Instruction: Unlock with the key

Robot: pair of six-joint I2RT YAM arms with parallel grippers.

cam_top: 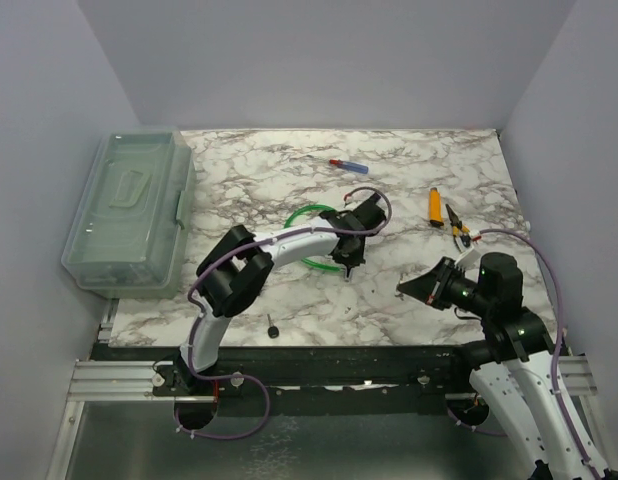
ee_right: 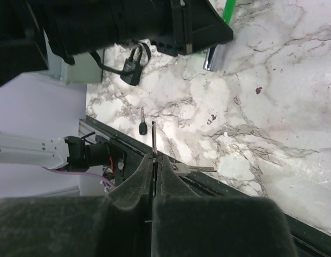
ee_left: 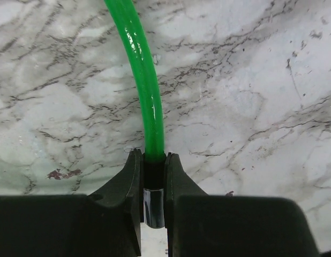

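Note:
A green cable lock (cam_top: 307,212) lies looped on the marble table. My left gripper (cam_top: 346,262) is down on it. In the left wrist view the left gripper (ee_left: 153,160) is shut on the lock's black and chrome end piece (ee_left: 153,206), with the green cable (ee_left: 147,80) running away from the fingertips. My right gripper (cam_top: 401,290) hovers to the right, pointing at the lock. The right gripper (ee_right: 154,156) is shut on a silver key (ee_right: 153,139), whose blade sticks out past the fingertips. A second, black-headed key (cam_top: 274,329) lies loose near the table's front edge (ee_right: 141,127).
A clear plastic box (cam_top: 129,210) sits at the left edge. A blue and red screwdriver (cam_top: 347,164) lies at the back. An orange tool (cam_top: 435,203) and pliers (cam_top: 457,228) lie at the right. A black rail (cam_top: 339,355) borders the front.

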